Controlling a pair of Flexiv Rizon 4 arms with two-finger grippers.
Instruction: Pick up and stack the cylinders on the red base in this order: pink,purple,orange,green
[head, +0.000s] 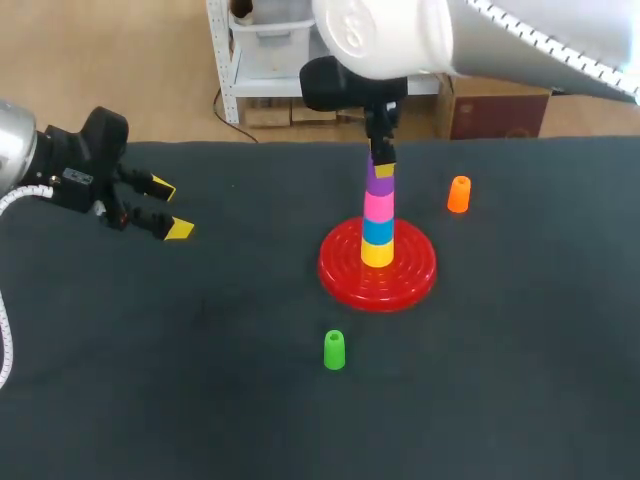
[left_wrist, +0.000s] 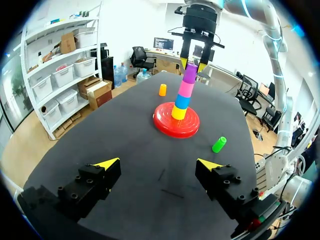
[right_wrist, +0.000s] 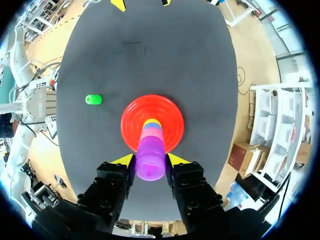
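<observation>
Right tool (right_wrist: 150, 161) grips the purple cylinder (head: 379, 183), upright atop the pink cylinder (head: 378, 206) on the red base (head: 420, 272); green cylinder (head: 334, 350) and orange cylinder (head: 459, 194) stand upright on the tabletop (head: 200, 380); left tool (left_wrist: 157, 164) gapes wide, empty

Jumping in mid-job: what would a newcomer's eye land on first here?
The colourful stack on the red base at mid-table, with the right end effector closed on the purple cylinder at its top. The orange cylinder and green cylinder sit apart from it; the left end effector hangs open.

A robotics lab: left arm (head: 15, 145) and right arm (head: 390, 35) over a black table (head: 200, 400)
</observation>
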